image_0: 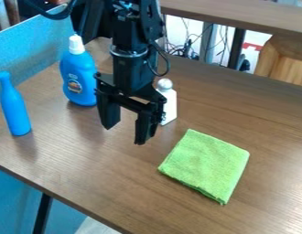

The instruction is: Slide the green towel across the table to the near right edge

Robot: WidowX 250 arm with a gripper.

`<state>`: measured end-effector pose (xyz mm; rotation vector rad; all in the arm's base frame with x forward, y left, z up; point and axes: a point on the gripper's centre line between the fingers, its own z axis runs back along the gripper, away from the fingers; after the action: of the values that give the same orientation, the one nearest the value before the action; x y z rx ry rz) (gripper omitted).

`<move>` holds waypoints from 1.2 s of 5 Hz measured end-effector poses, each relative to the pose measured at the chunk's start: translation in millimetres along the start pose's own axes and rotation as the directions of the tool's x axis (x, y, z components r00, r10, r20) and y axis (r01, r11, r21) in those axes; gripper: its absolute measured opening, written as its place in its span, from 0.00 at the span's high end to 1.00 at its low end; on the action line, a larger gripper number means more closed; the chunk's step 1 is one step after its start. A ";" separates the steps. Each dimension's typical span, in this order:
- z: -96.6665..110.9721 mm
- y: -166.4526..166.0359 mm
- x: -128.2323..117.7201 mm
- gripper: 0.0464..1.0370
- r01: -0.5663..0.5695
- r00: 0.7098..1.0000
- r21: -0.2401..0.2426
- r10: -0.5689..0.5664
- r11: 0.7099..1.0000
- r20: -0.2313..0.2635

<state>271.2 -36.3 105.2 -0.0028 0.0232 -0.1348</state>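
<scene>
Above brown wood (74, 178), the end effector (126, 133) hangs downward, fingers spread apart.

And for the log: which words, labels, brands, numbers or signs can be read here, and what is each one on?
No text can be quoted.
Large blue bottle: a label with light lettering and a round emblem, too small to read.
Slim blue bottle, green cloth and the visible part of the white bottle: no print seen.
</scene>
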 end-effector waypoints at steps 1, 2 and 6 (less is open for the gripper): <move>-6.6 -0.4 -0.8 0.04 0.001 1.000 0.000 -0.001 1.000 -0.025; -13.1 -19.2 21.2 0.04 0.024 1.000 -0.047 -0.024 0.999 -0.011; -28.3 -69.7 84.3 0.04 0.124 0.973 -0.007 -0.120 0.992 0.195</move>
<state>344.7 -116.6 75.3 -0.0367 -0.1715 -0.2570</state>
